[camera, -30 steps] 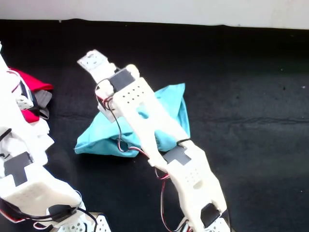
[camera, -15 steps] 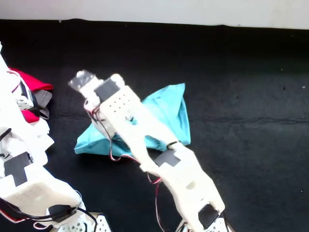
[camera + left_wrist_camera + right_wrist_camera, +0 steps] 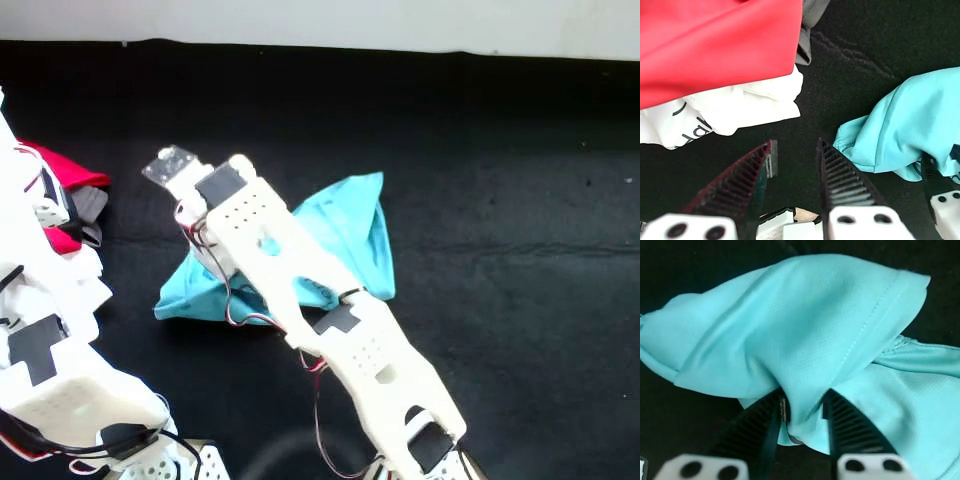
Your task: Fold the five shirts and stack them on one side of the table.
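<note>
Since a second ago your right arm has swung toward the stack side. The teal shirt keeps nearly the same outline.

Layout, left to right:
- The stack sits at the left edge of the tabletop, with the red shirt over the white shirt and the grey shirt behind.
- Left claw is released and holds nothing. It hangs just beside the stack, with a teal corner near it.
- The teal shirt lies crumpled mid-tabletop, not yet folded.
- Right claw is closing on a bunched fold of the teal shirt.

Risks (judgement):
- The pinch takes several layers, so a pull may drag the whole bundle rather than open it.
- The cloth looks slick, and the fold could slip out under tension.
- Carry it further toward the stack and you may sweep teal cloth into the left claw or nudge the white shirt out of the stack.
- The right arm lies across the shirt in the high view and hides the middle of it.
</note>
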Motion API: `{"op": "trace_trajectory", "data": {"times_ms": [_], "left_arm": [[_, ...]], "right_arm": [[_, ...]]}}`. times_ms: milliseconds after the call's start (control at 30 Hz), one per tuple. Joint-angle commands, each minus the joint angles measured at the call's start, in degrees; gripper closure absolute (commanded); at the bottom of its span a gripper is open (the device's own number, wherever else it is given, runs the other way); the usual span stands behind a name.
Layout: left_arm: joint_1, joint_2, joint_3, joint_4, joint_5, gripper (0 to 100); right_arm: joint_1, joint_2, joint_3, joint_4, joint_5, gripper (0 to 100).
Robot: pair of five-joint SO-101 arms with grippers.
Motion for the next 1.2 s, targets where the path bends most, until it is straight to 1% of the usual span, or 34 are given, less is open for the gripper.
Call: {"op": "trace_trajectory", "data": {"times_ms": [0, 67, 167, 267, 333, 433, 533, 600, 767, 867, 967, 1167], "left_arm": [[-0.3, -2.8, -0.2, 0.2, -0.4, 86], [-0.3, -2.8, -0.2, 0.2, -0.4, 86], [-0.3, -2.8, -0.2, 0.2, -0.4, 86], [-0.1, -2.8, -0.2, 0.2, -0.4, 86], [0.1, -2.8, -0.4, 0.2, -0.4, 86], [2.3, -2.8, -0.6, 0.2, -0.4, 86], [5.7, -2.8, -0.3, 0.2, -0.4, 86], [8.3, -2.8, -0.3, 0.2, -0.3, 86], [14.5, -2.8, -0.2, 0.1, -0.3, 86], [16.6, -2.8, -0.1, 0.1, -0.3, 86], [17.9, -2.6, 0.0, 0.1, -0.3, 86], [18.5, 2.9, -0.2, 0.1, -0.3, 86]], "right_arm": [[1.1, -0.6, -7.0, 2.3, 0.2, 98.8], [1.5, -0.7, -9.5, 2.7, 0.2, 99.3], [4.1, -2.7, -13.7, 2.7, 0.2, 99.3], [9.2, -7.8, -17.2, 2.7, 0.4, 99.3], [13.7, -12.4, -18.5, 2.6, 0.4, 99.3], [21.6, -19.0, -18.2, 2.6, 0.5, 99.3], [27.9, -23.6, -13.1, 2.6, 0.5, 99.3], [30.2, -25.6, -6.8, 2.6, 0.6, 99.2], [31.4, -29.8, 9.6, 2.6, 0.7, 99.2], [32.0, -32.8, 16.9, 2.6, 0.7, 99.2], [35.6, -37.5, 20.9, 2.5, 0.8, 99.2], [48.2, -44.6, 25.7, 2.5, 11.9, 99.2]]}}
